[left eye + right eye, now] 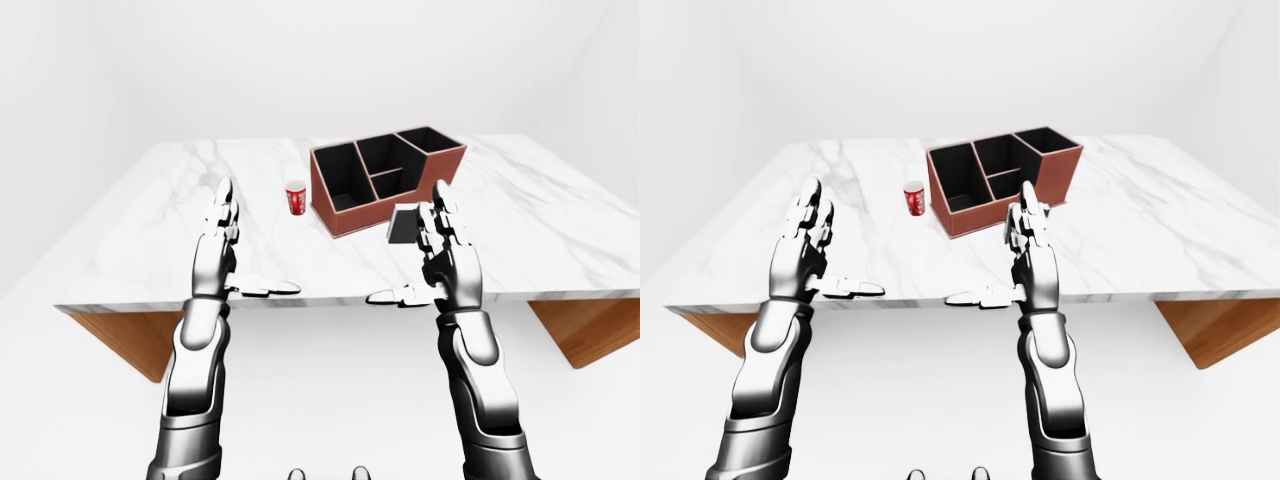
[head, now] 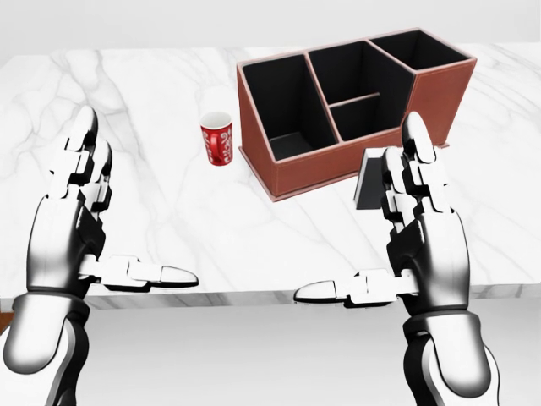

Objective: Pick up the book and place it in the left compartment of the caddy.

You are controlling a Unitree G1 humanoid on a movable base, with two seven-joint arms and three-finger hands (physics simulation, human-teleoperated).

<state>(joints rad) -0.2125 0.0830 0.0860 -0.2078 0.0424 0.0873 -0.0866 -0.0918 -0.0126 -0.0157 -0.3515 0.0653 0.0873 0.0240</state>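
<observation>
Behind our right hand, its fingers spread and empty like our left hand, stands the dark book; we should reach around it squarely.

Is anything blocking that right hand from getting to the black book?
Nothing visible does. The open right hand is raised well short of the book, which stands upright beside the caddy. The red cup sits off to the left.

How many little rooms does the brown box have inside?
4. In the head view, the caddy has a tall one at left, two middle ones, upper and lower, and one at right.
</observation>
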